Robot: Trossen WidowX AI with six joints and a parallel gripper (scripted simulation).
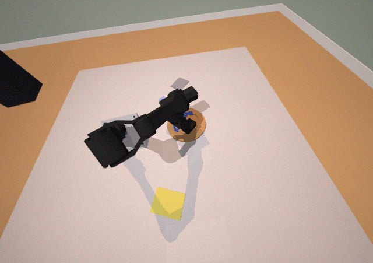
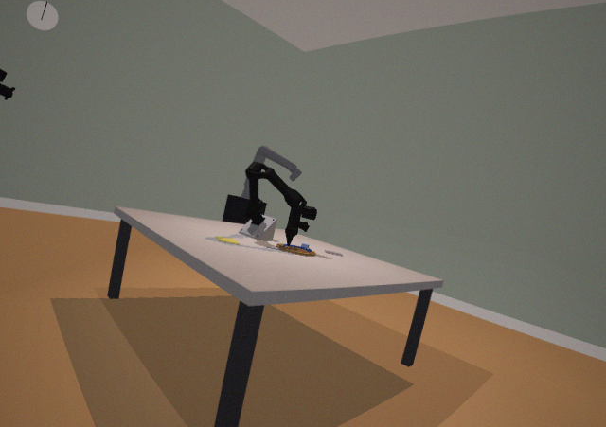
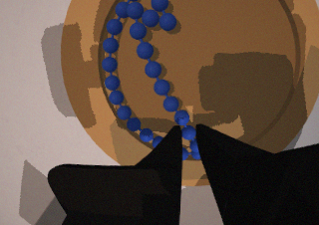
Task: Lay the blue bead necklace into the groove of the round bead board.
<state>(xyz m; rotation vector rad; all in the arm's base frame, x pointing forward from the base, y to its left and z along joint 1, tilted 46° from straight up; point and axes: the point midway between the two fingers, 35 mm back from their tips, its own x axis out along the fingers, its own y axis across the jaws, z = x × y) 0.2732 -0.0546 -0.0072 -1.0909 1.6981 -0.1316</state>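
The round bead board is orange-brown with a thin dark ring groove. The blue bead necklace lies on it. In the wrist view, one strand curves along the groove's left and lower left side. Another strand runs inside the ring, from a bunched part at the upper left down to the fingertips. My gripper points down at the board's near edge in the wrist view, shut on the necklace with beads between its fingers. Beads behind the fingers are partly hidden.
A yellow square lies flat on the table. A grey-mauve flat piece lies beyond the board. A small pale blue object is close to the arm. The arm stands on a light grey angled base.
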